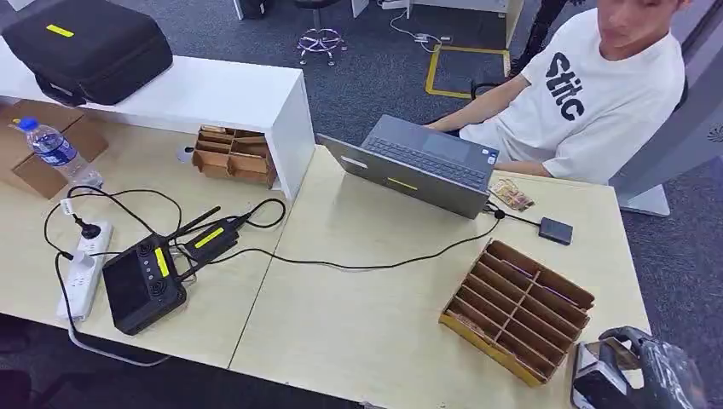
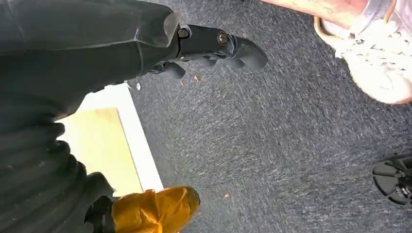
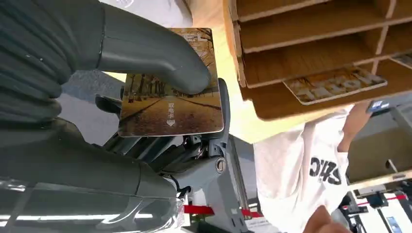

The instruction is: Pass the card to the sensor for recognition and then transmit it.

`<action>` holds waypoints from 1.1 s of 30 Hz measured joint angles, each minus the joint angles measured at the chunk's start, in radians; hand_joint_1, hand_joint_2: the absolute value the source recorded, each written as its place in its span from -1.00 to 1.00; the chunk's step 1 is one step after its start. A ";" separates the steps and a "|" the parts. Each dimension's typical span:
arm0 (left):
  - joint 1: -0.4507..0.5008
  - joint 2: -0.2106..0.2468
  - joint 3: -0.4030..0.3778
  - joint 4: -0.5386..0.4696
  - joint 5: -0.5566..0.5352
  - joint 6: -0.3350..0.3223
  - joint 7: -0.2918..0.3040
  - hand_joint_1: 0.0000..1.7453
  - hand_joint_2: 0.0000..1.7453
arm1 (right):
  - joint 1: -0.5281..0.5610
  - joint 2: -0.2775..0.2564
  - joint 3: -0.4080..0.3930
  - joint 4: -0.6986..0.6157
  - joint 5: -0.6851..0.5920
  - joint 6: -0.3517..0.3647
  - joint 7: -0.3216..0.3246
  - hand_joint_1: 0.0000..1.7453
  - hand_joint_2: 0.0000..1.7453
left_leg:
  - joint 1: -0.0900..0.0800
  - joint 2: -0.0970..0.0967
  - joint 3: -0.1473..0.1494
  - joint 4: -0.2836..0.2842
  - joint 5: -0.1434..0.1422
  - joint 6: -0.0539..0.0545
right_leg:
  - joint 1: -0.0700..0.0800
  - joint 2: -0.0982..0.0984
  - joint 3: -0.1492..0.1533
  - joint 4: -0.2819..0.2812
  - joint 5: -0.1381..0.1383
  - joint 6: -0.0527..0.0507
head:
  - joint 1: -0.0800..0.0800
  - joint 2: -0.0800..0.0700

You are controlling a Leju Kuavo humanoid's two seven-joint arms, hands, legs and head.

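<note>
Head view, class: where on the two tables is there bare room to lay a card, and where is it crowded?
The right table is bare between the laptop and the near edge, left of the cardboard divider box, crossed by one black cable. The left table is crowded: power strip, black controller, water bottle.

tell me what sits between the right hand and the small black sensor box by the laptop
In the head view, the cardboard divider tray lies between the right hand and the black sensor box.

Card (image 3: 171,94): "取电卡"; person's white shirt (image 1: 597,102): "Stitc".
</note>
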 joint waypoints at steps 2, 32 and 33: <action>0.000 0.000 0.003 0.000 0.000 0.000 0.000 -1.00 1.00 | 0.000 -0.005 0.005 0.008 0.000 0.000 0.001 1.00 1.00 | 0.000 0.000 0.000 0.000 0.000 0.000 | 0.000 0.000 0.000 0.000 0.000 0.000 | 0.000 0.000; -0.001 0.023 0.004 0.000 -0.024 -0.009 -0.007 -1.00 1.00 | -0.035 -0.192 0.169 0.145 -0.084 0.074 0.101 1.00 1.00 | 0.000 0.000 0.001 0.000 0.000 0.000 | 0.000 0.000 0.001 0.000 0.000 0.000 | 0.000 0.000; -0.001 0.024 0.004 0.000 -0.026 -0.009 -0.007 -1.00 1.00 | -0.037 -0.195 0.175 0.146 -0.085 0.071 0.103 1.00 1.00 | 0.000 0.000 0.001 0.000 0.000 0.000 | 0.000 0.000 0.001 0.000 0.000 0.000 | 0.000 0.000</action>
